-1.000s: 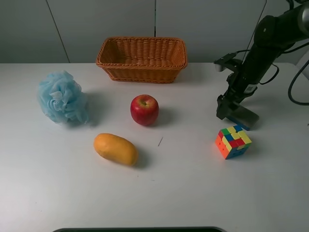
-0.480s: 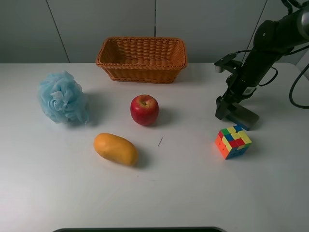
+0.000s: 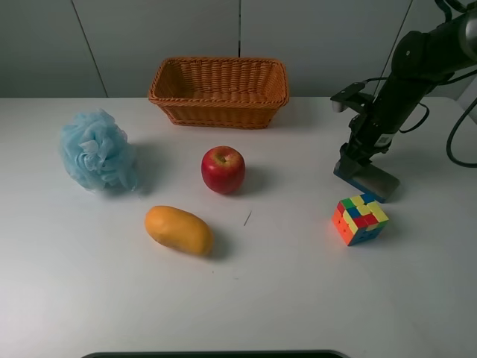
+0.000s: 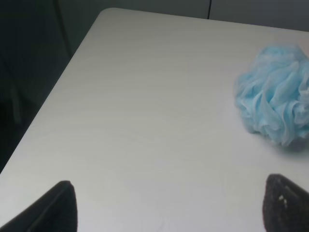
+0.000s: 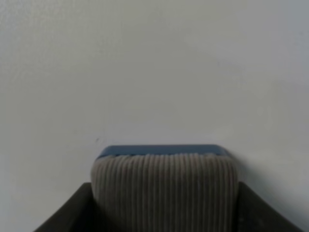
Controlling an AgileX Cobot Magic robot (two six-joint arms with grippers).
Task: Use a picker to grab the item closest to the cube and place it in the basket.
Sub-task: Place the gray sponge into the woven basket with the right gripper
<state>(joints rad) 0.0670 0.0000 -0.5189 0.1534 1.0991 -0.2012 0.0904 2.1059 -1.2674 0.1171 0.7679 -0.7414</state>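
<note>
The item (image 3: 374,180), a flat block with a grey felt top and a blue base, lies on the white table just behind the cube (image 3: 360,218). My right gripper (image 3: 352,159), the picker, is down on the block's left end. In the right wrist view its two dark fingers (image 5: 72,212) press against both sides of the item (image 5: 164,186), which still rests on the table. The basket (image 3: 220,61) stands empty at the back centre. My left gripper (image 4: 169,208) is open, low over bare table, and does not show in the exterior view.
A red apple (image 3: 223,169) and an orange mango (image 3: 179,230) lie mid-table. A blue mesh bath pouf (image 3: 97,151) sits at the left and also shows in the left wrist view (image 4: 277,108). The table's left edge (image 4: 58,82) is near the left gripper.
My right gripper has dropped lower onto the item's left end. Its dark finger no longer stands out beside the block. The item and cube have not moved.
</note>
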